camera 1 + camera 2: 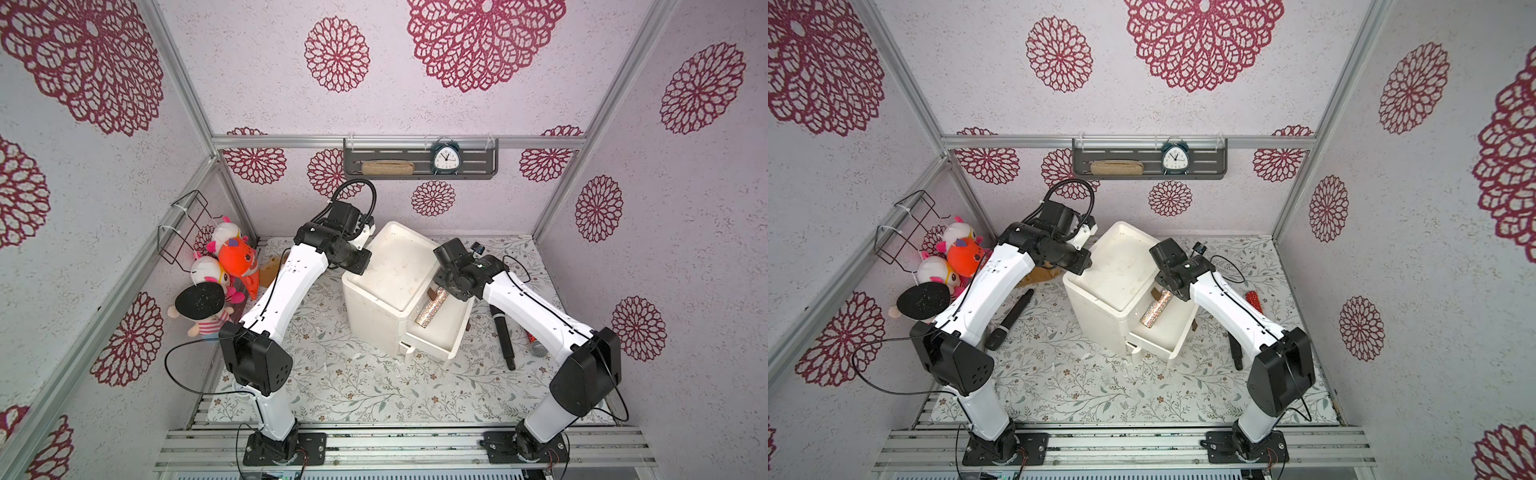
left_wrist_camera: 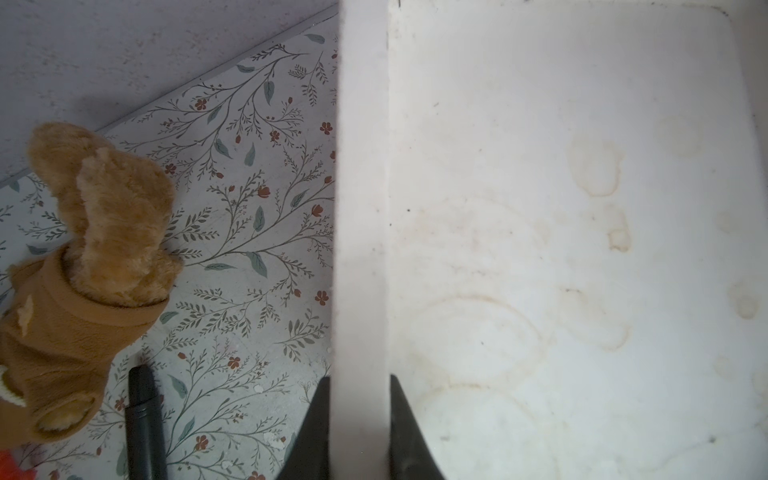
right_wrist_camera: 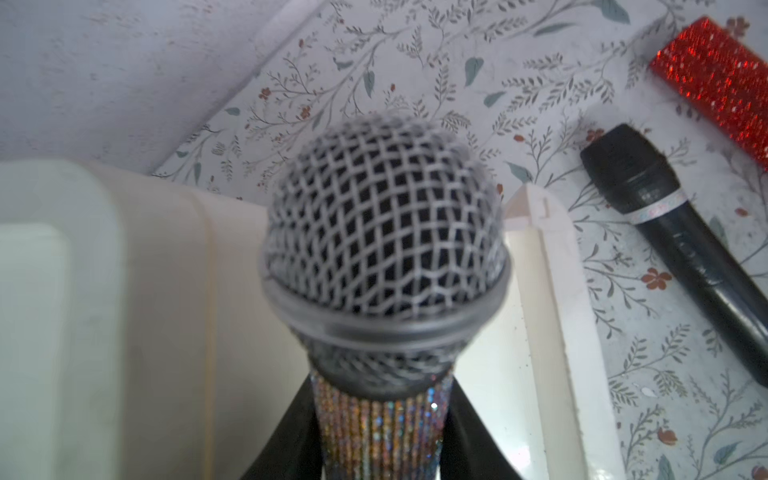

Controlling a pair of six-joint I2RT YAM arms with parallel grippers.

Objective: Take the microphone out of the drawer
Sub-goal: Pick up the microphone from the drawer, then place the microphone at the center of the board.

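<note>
Silver-glitter microphone [image 1: 432,312]: your right gripper [image 3: 380,419] clamps its handle over the open drawer [image 1: 434,338].
Left gripper [image 2: 360,407]: your jaws pinch the rim of the white cabinet [image 2: 360,187].

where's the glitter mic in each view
In a top view: mic, slanted at the open drawer, right of centre.
In a top view: same spot, nearer centre.
Left wrist: not in it.
Right wrist: centre, mesh head up close.
Shared landmark: white cabinet.
</note>
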